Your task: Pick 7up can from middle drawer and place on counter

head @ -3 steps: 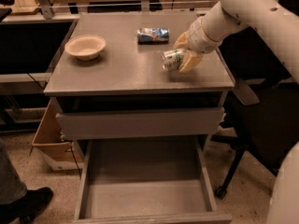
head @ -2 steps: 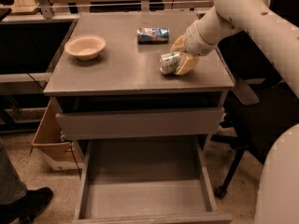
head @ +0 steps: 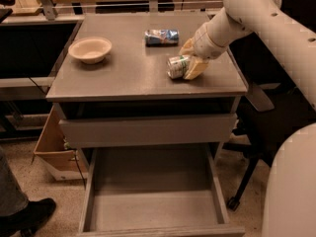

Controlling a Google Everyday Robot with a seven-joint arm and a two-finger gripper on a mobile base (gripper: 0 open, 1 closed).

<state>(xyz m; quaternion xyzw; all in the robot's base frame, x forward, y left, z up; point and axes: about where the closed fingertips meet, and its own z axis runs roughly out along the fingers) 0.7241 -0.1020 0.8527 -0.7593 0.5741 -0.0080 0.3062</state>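
Lying on the counter (head: 123, 73), 7up can (head: 176, 66) apparently being released by tool (head: 190, 59), far end hidden.

Item, my one arm (head: 256, 9): white, entering from beyond the counter's (head: 123, 78) right rear corner, slanting down. Wrist (head: 210, 36): over the counter's right side. Gripper (head: 187, 62): low on the counter, opening round the 7up can (head: 176, 66).
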